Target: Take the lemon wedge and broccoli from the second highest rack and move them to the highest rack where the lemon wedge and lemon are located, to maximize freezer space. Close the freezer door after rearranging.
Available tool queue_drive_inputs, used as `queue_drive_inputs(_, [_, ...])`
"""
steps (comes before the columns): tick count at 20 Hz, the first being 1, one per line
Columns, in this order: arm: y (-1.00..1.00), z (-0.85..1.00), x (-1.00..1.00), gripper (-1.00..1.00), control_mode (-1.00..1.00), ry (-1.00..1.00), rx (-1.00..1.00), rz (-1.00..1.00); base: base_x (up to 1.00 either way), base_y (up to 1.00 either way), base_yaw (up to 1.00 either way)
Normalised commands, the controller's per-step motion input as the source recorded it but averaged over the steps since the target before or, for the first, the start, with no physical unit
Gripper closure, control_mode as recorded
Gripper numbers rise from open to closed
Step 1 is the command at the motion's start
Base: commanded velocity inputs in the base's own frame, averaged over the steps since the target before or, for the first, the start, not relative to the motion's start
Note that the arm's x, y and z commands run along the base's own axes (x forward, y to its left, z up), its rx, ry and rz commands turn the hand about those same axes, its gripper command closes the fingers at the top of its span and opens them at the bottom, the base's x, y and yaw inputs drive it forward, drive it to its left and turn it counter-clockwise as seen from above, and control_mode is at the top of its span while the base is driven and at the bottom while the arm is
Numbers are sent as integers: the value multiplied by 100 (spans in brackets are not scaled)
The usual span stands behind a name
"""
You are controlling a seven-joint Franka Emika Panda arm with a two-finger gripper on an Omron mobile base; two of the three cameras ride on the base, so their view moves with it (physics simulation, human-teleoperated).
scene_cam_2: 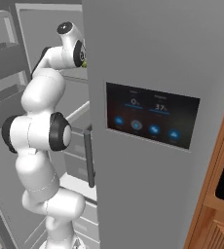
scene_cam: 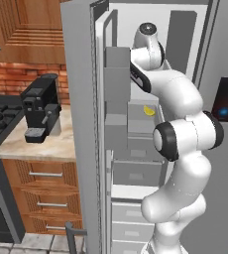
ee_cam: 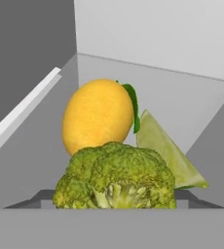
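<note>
Hand view: broccoli sits right at the gripper, on the rack floor just in front of the lemon and a lemon wedge, so arm's reaching into the top rack w/ broccoli being placed. Fingertips hidden behind the floret, so can't tell if it's gripped or let go. A 2nd lemon wedge lies on the lower rack in left base view; judging next: release/back out w/o knocking the lemon, then fetch that wedge, door last.
</note>
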Motion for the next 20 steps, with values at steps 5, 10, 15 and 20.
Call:
queue_drive_inputs(5, [0,-79,6,-100,-100,3,0,0,0,0,0])
queue_drive_inputs(10, [-4,-51,1,-100,-100,3,6,0,0,0,0])
queue_drive_inputs(15, [0,-25,-4,-100,-100,1,2,0,0,0,0])
queue_drive_inputs(20, [0,-3,-33,-100,-100,0,0,0,0,0,0])
